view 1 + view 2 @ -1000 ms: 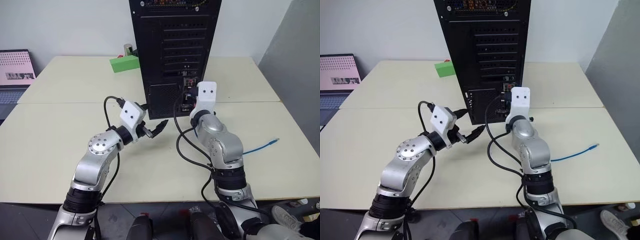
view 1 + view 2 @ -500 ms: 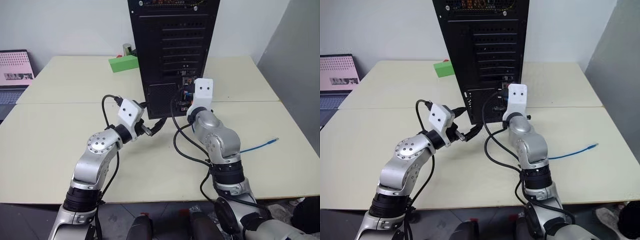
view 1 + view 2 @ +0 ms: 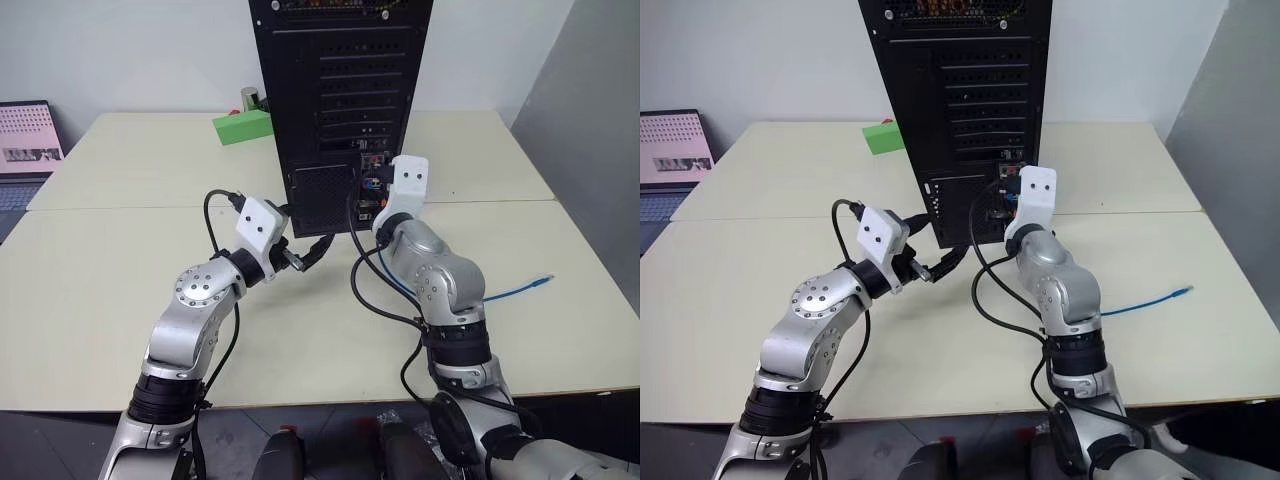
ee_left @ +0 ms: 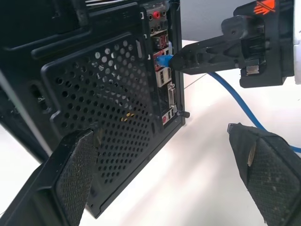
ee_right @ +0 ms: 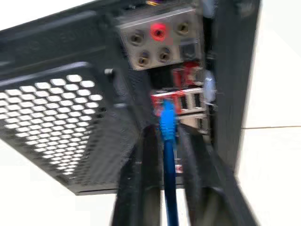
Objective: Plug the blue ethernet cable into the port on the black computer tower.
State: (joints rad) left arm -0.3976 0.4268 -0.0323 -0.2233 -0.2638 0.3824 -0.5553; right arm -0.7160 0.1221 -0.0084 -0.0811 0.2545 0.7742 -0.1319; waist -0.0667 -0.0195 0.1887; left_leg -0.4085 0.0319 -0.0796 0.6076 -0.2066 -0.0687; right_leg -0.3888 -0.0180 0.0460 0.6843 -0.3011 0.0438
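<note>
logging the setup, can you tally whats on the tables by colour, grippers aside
black: 1, the black computer tower
blue: 1, the blue ethernet cable
green: 1, the green block
grey: 1, a small can-like object behind the block
red: 1, a small object behind the block
total: 5
A laptop sits off the tables at the far left edge, not counted.

Rear of black computer tower point(image 3: 345, 100) blocks fwd travel for both arms. Right gripper point(image 4: 176, 61) sits right at the connector strip point(image 5: 181, 80), blue ethernet cable point(image 5: 168, 155) running between its fingers, so no room there for a 2nd tool. Left gripper point(image 3: 312, 250) hangs off the mesh vent panel point(image 4: 113, 108), jaws wide, bare table point(image 3: 90, 290) under it. Black robot cables point(image 3: 365, 290) loop between the arms. Green block point(image 3: 243, 127) left of tower, laptop point(image 3: 28, 135) far left. Table right side free bar cable tail point(image 3: 520, 290).
</note>
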